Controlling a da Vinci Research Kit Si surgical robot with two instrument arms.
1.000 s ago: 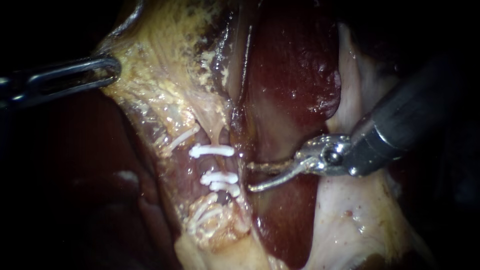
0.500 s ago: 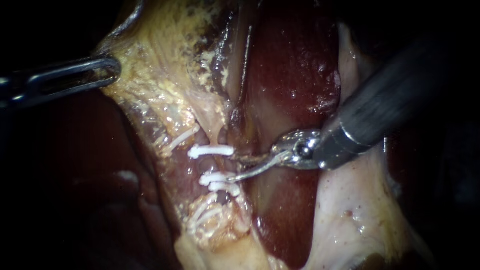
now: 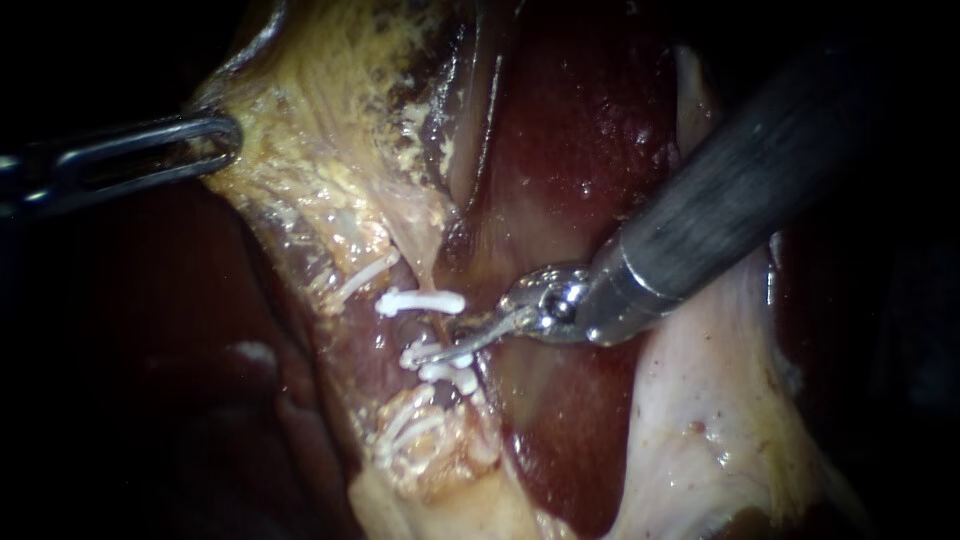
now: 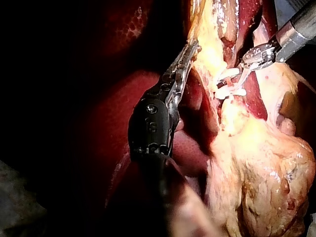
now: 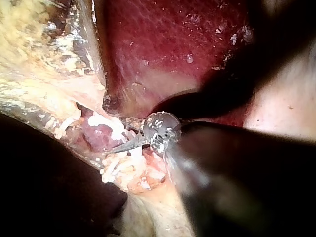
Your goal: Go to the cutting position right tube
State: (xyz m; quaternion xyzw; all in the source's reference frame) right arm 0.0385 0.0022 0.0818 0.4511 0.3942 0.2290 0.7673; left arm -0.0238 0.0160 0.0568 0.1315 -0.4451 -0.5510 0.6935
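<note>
Left instrument: my shaft enters at 9 o'clock of the endoscope view. Its jaws sit at about 10 o'clock, clenched on the edge of the yellow fatty tissue. The left wrist view shows the same hold, with tissue pinched from both sides.
Right instrument: my shaft comes down from 2 o'clock. The shiny wrist lies just right of centre and the two thin blades point towards 8 o'clock.
Right jaws: released, with a narrow gap between the dark upper blade and the bright lower one. I cannot tell whether either blade touches the tube.
Right tube: just below centre, a short pinkish stretch running from 12 to 6 o'clock.
Upper clip: white, across the tube, at 12 o'clock from my blade tips.
Lower clips: a white pair, at 6 o'clock from the tips, with the lower blade lying against them.
Blade position: between the upper clip and the lower pair, also seen in the right wrist view and from the left wrist.
Liver: dark red, at 12 to 1 o'clock behind my right shaft.
</note>
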